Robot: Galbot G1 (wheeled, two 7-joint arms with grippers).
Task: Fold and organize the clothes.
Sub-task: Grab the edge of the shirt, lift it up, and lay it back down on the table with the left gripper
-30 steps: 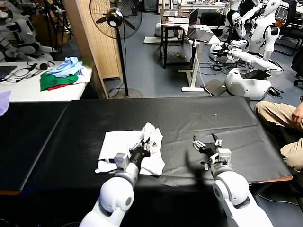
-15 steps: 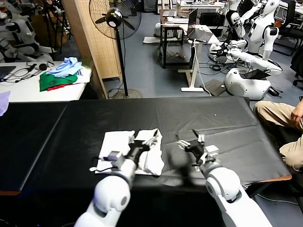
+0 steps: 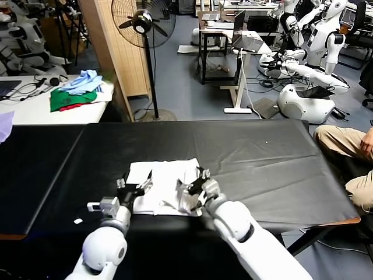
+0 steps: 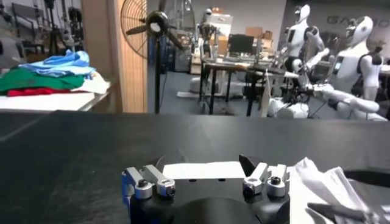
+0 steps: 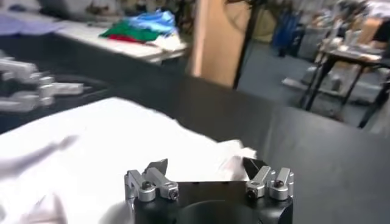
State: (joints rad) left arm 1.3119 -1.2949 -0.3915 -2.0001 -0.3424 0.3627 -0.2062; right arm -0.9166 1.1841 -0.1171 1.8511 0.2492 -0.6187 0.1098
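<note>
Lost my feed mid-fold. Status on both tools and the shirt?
Left tool open, at the shirt's left edge. Right tool open, over its bunched right side. White shirt lies partly folded on the black table. Nothing in the way.

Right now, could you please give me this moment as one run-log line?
left gripper: open, at T-shirt's left edge | right gripper: open, over its bunched right side | shirt: on black table, unheld

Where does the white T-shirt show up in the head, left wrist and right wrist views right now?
Head view: the white T-shirt lies on the black table, near its front edge, between both grippers.
Left wrist view: the shirt sits just beyond the left gripper.
Right wrist view: it fills the foreground around the right gripper.
Shared landmark: the blue, green and red clothes pile.
</note>
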